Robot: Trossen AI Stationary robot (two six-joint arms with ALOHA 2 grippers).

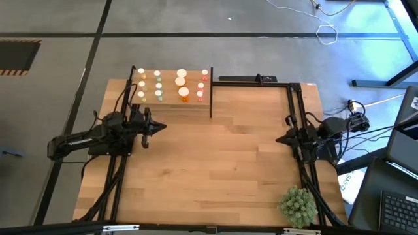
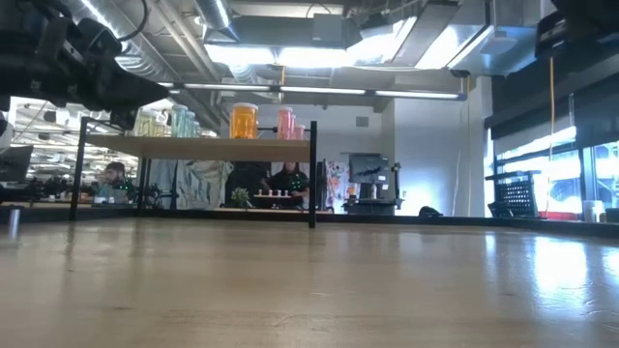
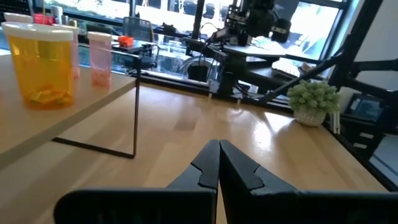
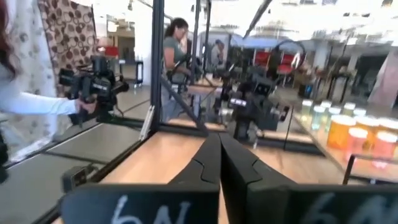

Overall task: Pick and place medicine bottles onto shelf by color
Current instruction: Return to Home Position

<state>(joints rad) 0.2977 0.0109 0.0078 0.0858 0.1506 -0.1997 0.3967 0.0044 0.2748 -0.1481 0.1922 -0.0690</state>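
Observation:
The medicine bottles (image 1: 171, 85) stand upright on the light wooden shelf (image 1: 196, 103) at the table's far left, grouped by colour: pale green at the left, orange in the middle, reddish at the right. In the low view they show as a row (image 2: 244, 121) on the shelf top. A large orange bottle (image 3: 46, 62) and a pink one (image 3: 99, 57) show in the left wrist view. My left gripper (image 1: 161, 126) is shut and empty, just near of the shelf. My right gripper (image 1: 279, 138) is shut and empty at the table's right side.
A spiky green plant ball (image 1: 298, 206) sits at the table's near right corner. Black frame posts (image 1: 295, 104) run along the right side. The shelf's thin black post (image 1: 211, 93) stands at its right edge. People (image 4: 176, 50) stand in the room beyond the table.

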